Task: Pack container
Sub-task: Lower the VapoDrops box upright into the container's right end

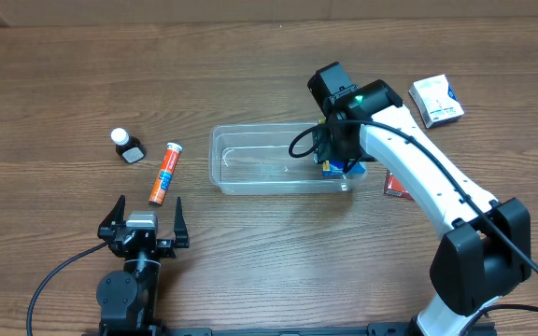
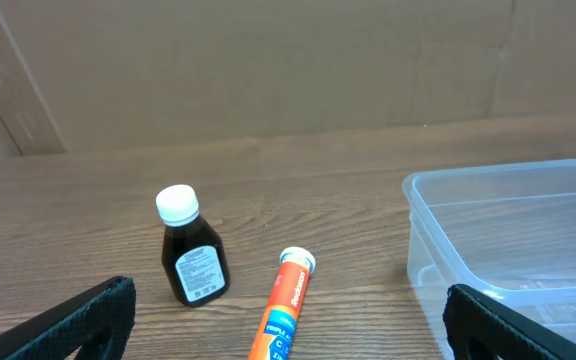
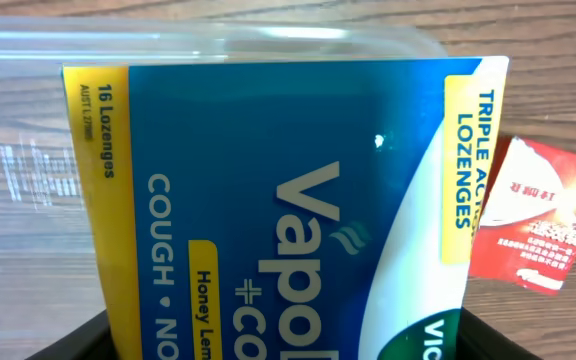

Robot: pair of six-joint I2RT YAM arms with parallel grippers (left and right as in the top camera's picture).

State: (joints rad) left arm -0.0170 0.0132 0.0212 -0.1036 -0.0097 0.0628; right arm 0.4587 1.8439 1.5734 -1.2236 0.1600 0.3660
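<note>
The right arm (image 1: 428, 182) rises from the surface's (image 1: 63, 75) near right corner and bends across to the right end of the container (image 1: 220, 159). The right gripper (image 1: 336, 161) points down there, clamped on a blue lozenge box (image 1: 331, 169). The left arm (image 1: 127, 285) sits folded at the near edge, left of centre. The left gripper (image 1: 146, 217) is spread wide with nothing in it.

Counted: one clear container around the middle of the surface, one dark bottle (image 1: 130, 147) with a white cap, one orange tube (image 1: 164, 173), two boxes (the blue one and a white box (image 1: 436, 100) toward the far right corner) and one red packet (image 1: 396, 185) just right of the container, partly under the arm.

Only the overhead view shows the white box. The left wrist view shows the bottle (image 2: 192, 250) upright, the tube (image 2: 286, 305) lying beside it, and the container's left end (image 2: 423, 235). The right wrist view brings the blue box (image 3: 288, 220) close enough to read "Cough" and "Lozenges", with the container's rim (image 3: 218, 42) behind it and the red packet (image 3: 538, 225) to its right.
</note>
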